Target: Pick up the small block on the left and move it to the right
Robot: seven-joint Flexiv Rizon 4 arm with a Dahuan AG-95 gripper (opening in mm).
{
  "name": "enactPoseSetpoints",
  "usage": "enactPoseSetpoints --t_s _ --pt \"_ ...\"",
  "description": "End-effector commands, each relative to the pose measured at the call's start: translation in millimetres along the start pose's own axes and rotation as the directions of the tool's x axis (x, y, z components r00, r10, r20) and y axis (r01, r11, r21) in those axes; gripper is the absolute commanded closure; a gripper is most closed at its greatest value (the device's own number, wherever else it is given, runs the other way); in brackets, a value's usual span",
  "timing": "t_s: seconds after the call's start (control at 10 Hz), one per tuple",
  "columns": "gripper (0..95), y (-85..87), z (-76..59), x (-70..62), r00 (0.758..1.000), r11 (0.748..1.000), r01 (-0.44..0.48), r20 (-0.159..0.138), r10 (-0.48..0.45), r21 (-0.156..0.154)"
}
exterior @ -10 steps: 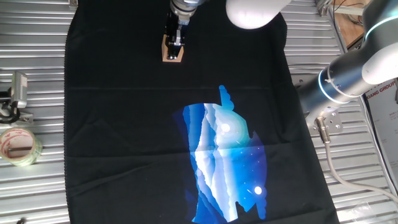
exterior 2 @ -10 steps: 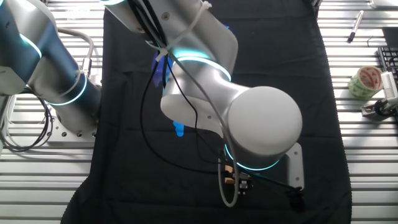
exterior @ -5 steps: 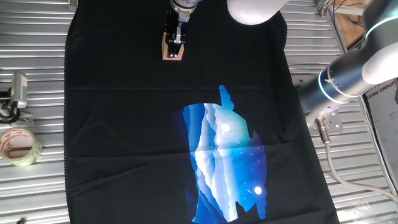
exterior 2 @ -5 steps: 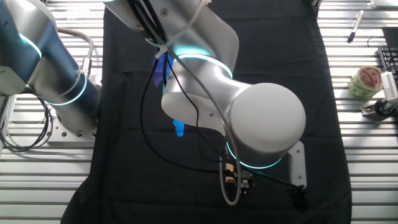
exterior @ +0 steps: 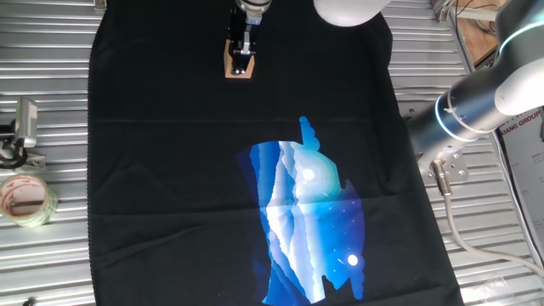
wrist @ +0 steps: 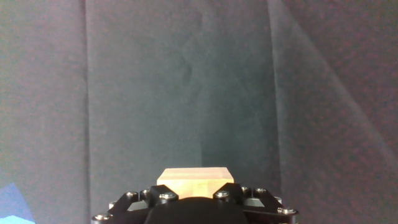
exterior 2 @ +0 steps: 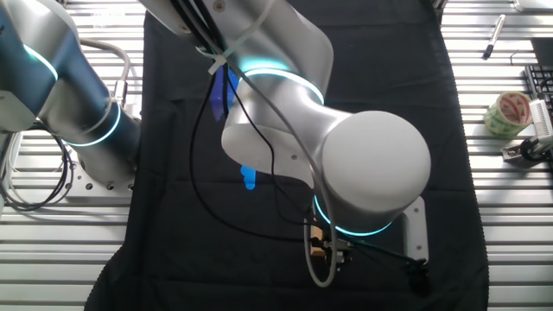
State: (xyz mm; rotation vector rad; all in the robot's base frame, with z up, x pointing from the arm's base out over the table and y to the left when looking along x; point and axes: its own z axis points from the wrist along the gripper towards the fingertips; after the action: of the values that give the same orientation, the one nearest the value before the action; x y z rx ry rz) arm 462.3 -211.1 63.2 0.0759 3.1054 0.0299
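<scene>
One small block [exterior: 239,70] – a tan wooden cube – is held in the air above the far end of the black cloth [exterior: 170,170], which is carrying one blue printed picture [exterior: 310,221]. One clear tape roll [exterior: 25,200] and one metal clip [exterior: 21,127] are lying on the slatted desk [exterior: 51,255] beside the cloth. One arm is reaching down from above, the hand [exterior: 242,53] pointing straight down, fingers clamped on the block. In the hand view the block [wrist: 194,181] is showing just past the fingers – cloth [wrist: 186,93] beyond it.

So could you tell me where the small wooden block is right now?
In one fixed view the small block sits between the fingers of the gripper near the top edge of the black cloth, above the blue print.
</scene>
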Motion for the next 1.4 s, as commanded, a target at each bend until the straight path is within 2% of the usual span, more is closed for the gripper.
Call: enactPoseSetpoints --t_s 0.1,0.6,0.8,1.0,1.4 --pt "95.0 -0.5 -1.4 0.7 1.000 1.000 0.002 0.000 -0.002 -0.001" --pt "95.0 2.2 -0.5 -0.3 1.000 1.000 0.001 0.000 -0.001 -0.002" --pt "95.0 9.9 -0.1 -3.4 1.000 1.000 -0.011 0.001 0.011 0.001" --pt "95.0 26.8 2.8 -11.6 0.999 0.999 -0.044 0.009 0.044 0.005" --pt "95.0 39.3 1.1 -15.3 0.998 0.998 -0.060 0.013 0.060 -0.001"
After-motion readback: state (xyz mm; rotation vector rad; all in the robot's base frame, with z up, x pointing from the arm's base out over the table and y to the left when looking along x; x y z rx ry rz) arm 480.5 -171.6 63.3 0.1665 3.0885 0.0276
